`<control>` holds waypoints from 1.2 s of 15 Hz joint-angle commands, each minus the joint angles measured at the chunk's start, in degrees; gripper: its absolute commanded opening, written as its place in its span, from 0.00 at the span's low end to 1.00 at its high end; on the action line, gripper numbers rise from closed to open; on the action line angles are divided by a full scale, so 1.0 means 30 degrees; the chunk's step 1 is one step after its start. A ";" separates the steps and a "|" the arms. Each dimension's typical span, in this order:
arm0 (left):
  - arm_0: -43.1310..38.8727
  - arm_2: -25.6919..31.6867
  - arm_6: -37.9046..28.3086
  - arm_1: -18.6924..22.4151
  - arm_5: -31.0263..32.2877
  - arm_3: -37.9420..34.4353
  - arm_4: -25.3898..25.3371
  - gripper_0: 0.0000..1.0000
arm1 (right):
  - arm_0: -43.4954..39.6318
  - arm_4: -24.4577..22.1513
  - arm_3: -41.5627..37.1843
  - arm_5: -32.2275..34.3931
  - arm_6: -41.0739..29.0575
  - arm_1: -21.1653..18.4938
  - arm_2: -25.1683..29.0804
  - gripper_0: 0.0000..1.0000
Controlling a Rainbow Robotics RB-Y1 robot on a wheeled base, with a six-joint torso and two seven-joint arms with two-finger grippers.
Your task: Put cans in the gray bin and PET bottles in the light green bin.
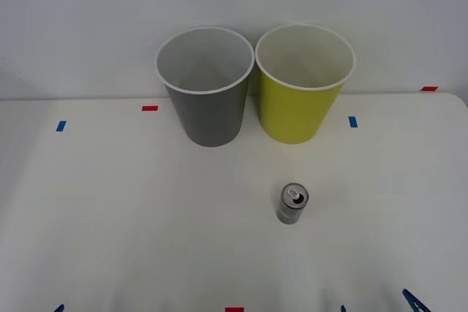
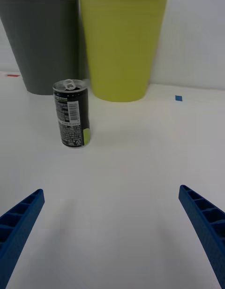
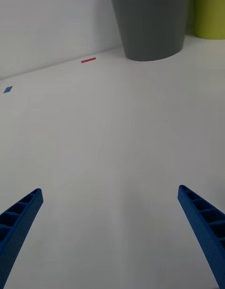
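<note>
While standing upright on the white worktop (image 1: 110,217), can (image 1: 292,204) sits alone, near the front middle, pull-tab top facing up. Set well apart from both bins, nearer the viewer than either, roughly below the yellow-green one. Dark label with small print and a yellow-green patch seen on the can (image 2: 71,113) from the right wrist.

Behind, against the pale wall, gray bin (image 1: 205,85) and light green bin (image 1: 303,82) placed side by side, rims almost touching, gray to the left. Both upright, white-rimmed, pale inside, nothing seen within.

Right pincer (image 2: 112,232) held low over the worktop, blue ribbed fingers (image 2: 206,228) spread wide apart, gripping nothing; can some way ahead of it, off toward one finger, with the two bins beyond. One blue fingertip just visible at the front view's lower right corner (image 1: 415,301).

Left pincer (image 3: 112,232) likewise low over bare worktop, fingers (image 3: 18,223) wide apart, empty; gray bin (image 3: 152,21) ahead of it, sliver of the light green bin (image 3: 211,12) alongside.

Small red and blue tape marks (image 1: 150,108) dotted along the worktop edges.
</note>
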State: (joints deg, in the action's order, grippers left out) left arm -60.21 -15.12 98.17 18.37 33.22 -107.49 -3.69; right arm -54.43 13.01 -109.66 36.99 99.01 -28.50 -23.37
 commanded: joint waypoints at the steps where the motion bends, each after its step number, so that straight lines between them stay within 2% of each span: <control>1: 0.0000 0.0000 0.0000 0.0000 0.0000 -0.0001 0.0000 1.00 | 0.2002 0.0206 0.1660 0.1088 -0.0046 0.0097 -0.0881 1.00; 5: 0.0000 0.0000 0.0000 0.0000 0.0000 -0.0001 0.0000 1.00 | 0.3994 0.0059 0.1894 0.0268 0.0071 0.0478 -0.1672 1.00; 11: 0.0000 0.0000 0.0000 0.0000 0.0000 -0.0001 0.0000 1.00 | 0.6103 -0.0029 0.1924 -0.2222 0.0071 0.2528 -0.1525 1.00; 18: 0.0000 0.0000 0.0000 0.0000 0.0000 -0.0001 0.0000 1.00 | 0.9092 0.0147 0.4502 -0.2252 0.0071 0.4286 -0.1320 1.00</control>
State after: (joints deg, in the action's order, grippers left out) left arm -60.20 -15.12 98.17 18.37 33.22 -107.49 -3.69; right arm -28.78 13.37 -97.94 30.26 99.17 -16.69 -27.49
